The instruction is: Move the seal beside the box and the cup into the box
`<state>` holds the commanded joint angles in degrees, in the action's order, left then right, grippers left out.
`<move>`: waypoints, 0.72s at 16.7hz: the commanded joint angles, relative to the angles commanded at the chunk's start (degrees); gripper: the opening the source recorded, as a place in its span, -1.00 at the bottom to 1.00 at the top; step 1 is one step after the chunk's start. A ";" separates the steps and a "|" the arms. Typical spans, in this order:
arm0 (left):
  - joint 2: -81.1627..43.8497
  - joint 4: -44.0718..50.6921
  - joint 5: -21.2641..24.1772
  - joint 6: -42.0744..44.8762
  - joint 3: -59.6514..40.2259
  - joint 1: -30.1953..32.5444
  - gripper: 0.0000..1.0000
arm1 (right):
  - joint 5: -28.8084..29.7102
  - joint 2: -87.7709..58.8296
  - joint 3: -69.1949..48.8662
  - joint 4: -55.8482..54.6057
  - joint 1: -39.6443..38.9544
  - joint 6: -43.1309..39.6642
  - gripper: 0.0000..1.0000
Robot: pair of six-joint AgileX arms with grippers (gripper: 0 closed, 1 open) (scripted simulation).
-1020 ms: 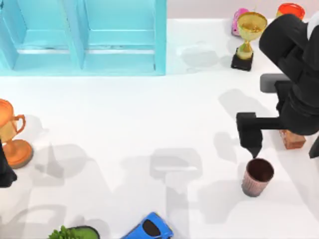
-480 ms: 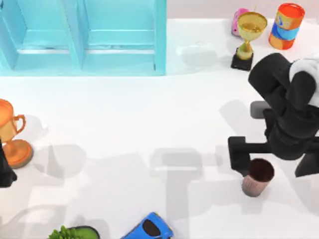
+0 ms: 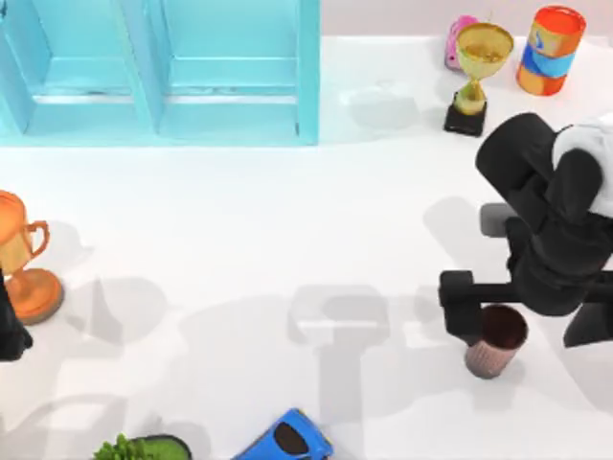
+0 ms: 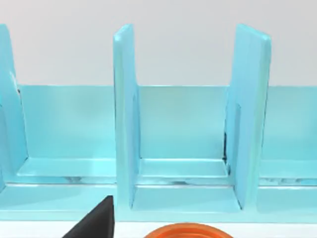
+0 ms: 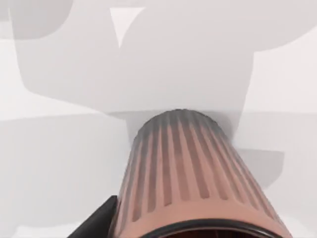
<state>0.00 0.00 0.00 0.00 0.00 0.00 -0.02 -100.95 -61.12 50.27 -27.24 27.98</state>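
Right jaws: the right gripper (image 3: 522,309) has one dark finger (image 3: 458,305) touching the side of the cup away from the arm, the other sits past the rim under the wrist; spread apart and straddling the cup, not visibly pressed in, so released as I judge it.
Cup: the small ribbed pinkish-brown tumbler with a dark inside (image 3: 496,339) stands upright on the white tabletop (image 3: 287,240); in the right wrist view its ribbed wall (image 5: 188,168) rises between the fingers.
Seal: hidden; I cannot tell where it lies.
Box: the light-blue open box with upright dividers (image 3: 163,72) is well apart from the cup, across the tabletop toward the far left.
Bystanders: a gold trophy goblet on a black base (image 3: 476,77) and an orange-and-blue can (image 3: 548,50) stand beyond the cup, far side; a blue toy car (image 3: 285,441) is nearer than the cup.
Left arm: parked at the left edge near an orange trophy (image 3: 24,259), well apart from the cup; jaw state cannot be told.
Step in hand: grasping the cup.
Next move: clench on the ribbed wall, lift straight, carry over to a box compartment.
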 joint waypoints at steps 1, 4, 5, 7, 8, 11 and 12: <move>0.00 0.00 0.00 0.00 0.00 0.00 1.00 | 0.00 0.00 0.00 0.00 0.00 0.00 0.55; 0.00 0.00 0.00 0.00 0.00 0.00 1.00 | 0.00 0.00 0.00 0.00 0.00 0.00 0.10; 0.00 0.00 0.00 0.00 0.00 0.00 1.00 | 0.00 0.00 0.00 0.00 0.00 0.00 -0.06; 0.00 0.00 0.00 0.00 0.00 0.00 1.00 | 0.00 0.00 0.00 0.00 0.00 0.00 -0.36; 0.00 0.00 0.00 0.00 0.00 0.00 1.00 | 0.00 0.00 0.00 0.00 0.00 0.00 -0.51; 0.00 0.00 0.00 0.00 0.00 0.00 1.00 | 0.00 0.00 0.00 0.00 0.00 0.00 -0.96; 0.00 0.00 0.00 0.00 0.00 0.00 1.00 | 0.00 0.00 0.00 0.00 0.00 0.00 -1.00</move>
<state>0.00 0.00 0.00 0.00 0.00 0.00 -0.02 -100.95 -61.12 50.27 -27.24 27.98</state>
